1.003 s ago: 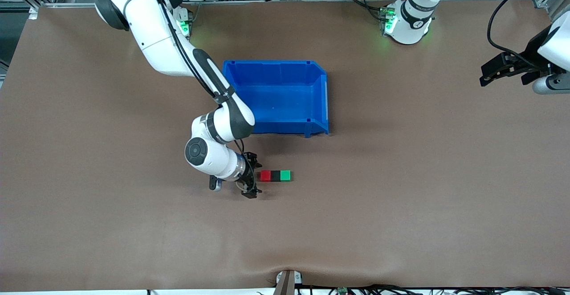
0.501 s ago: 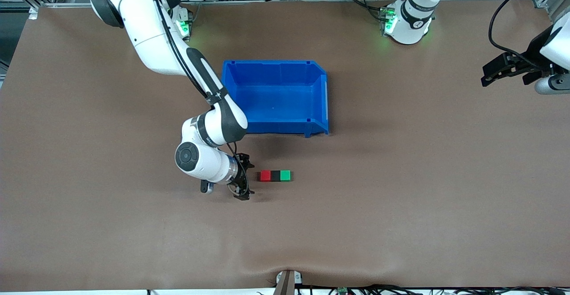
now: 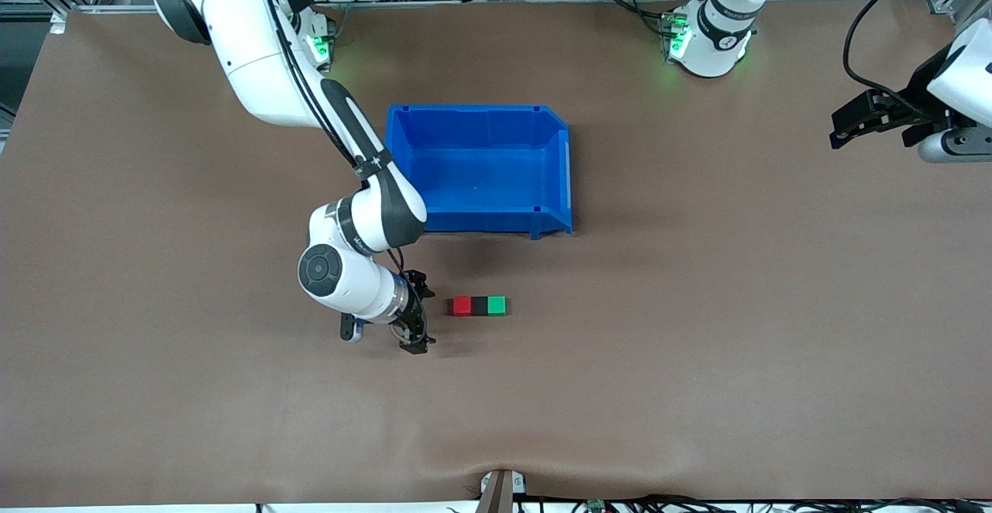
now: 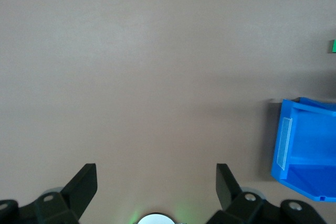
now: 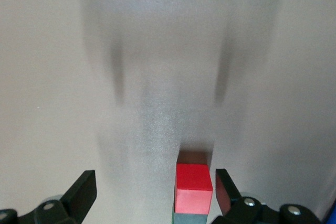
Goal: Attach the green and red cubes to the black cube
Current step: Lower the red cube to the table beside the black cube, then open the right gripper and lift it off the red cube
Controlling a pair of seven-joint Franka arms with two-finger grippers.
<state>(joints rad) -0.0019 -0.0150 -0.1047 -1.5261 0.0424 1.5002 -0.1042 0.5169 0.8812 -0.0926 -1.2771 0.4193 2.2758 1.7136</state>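
From my remote station, the job looks done: the small bright red cube (image 3: 462,306), the matte black cube (image 3: 480,306) and the bright green cube (image 3: 497,305) sit flush in one row on the brown table mat (image 3: 697,327), black in the middle, red at the right arm's end, the row nearer the front camera than the large blue plastic bin (image 3: 483,169). Over the past second the right gripper (image 3: 417,313) has drawn back from the red cube toward the right arm's end of the table; it now hangs low just beside the row, apart from it, jaws spread wide and holding nothing. In the right wrist view the red cube (image 5: 193,188) shows between the black fingertips (image 5: 84,189) without touching them. I judge that release a sign both coloured cubes are attached, though the frames cannot show whether the joints hold. The left gripper (image 3: 856,119) waits, fingers apart and empty, over the left arm's end of the table, well clear of the cubes. Nothing stands between either gripper and the row; the bin lies near it but not touching.
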